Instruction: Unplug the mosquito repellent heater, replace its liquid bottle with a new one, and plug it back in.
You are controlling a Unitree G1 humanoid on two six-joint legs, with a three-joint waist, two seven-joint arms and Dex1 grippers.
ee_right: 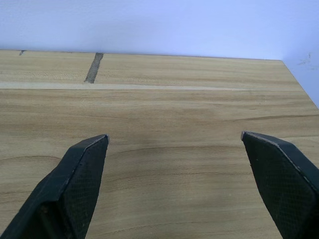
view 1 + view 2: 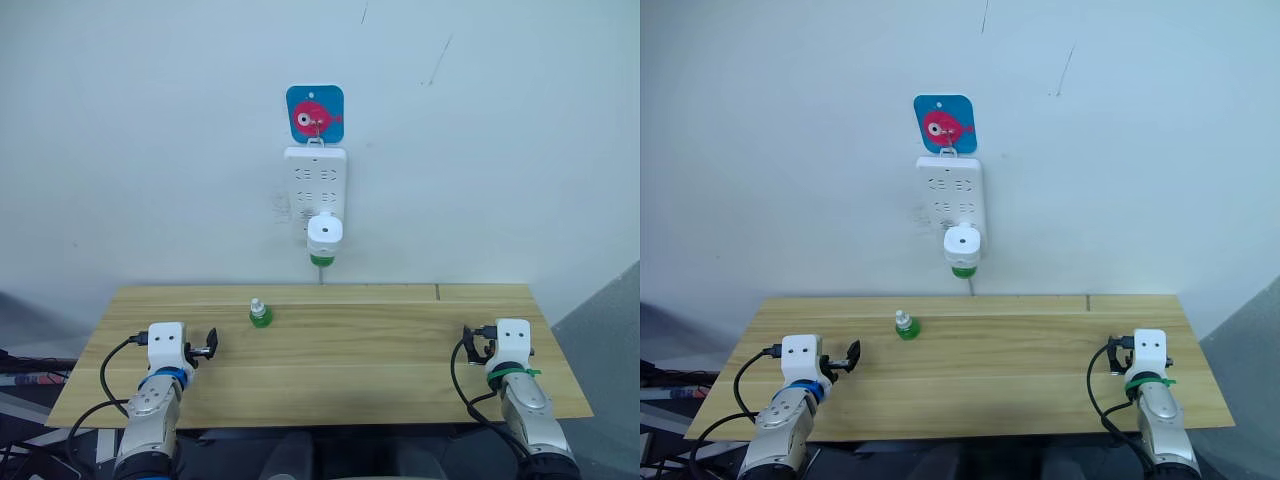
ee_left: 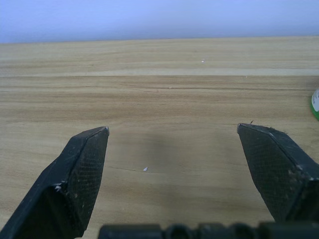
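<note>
Small white rounded plastic heater [image 2: 324,233] sitting plugged in white power strip [image 2: 315,185] on wall, green bottle [image 2: 321,260] hanging beneath. No readable writing showing. White-capped green bottle [image 2: 260,314] standing on wooden tabletop [image 2: 340,360]. Left gripper [image 3: 172,137], right gripper [image 1: 174,142] both resting spread, holding nothing.

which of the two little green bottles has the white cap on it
The new one, standing on the table. The other green bottle hangs under the mosquito repellent heater on the wall.

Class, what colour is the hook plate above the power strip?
Blue with a pink fish, clearest in the left eye view: hook plate, power strip.
</note>
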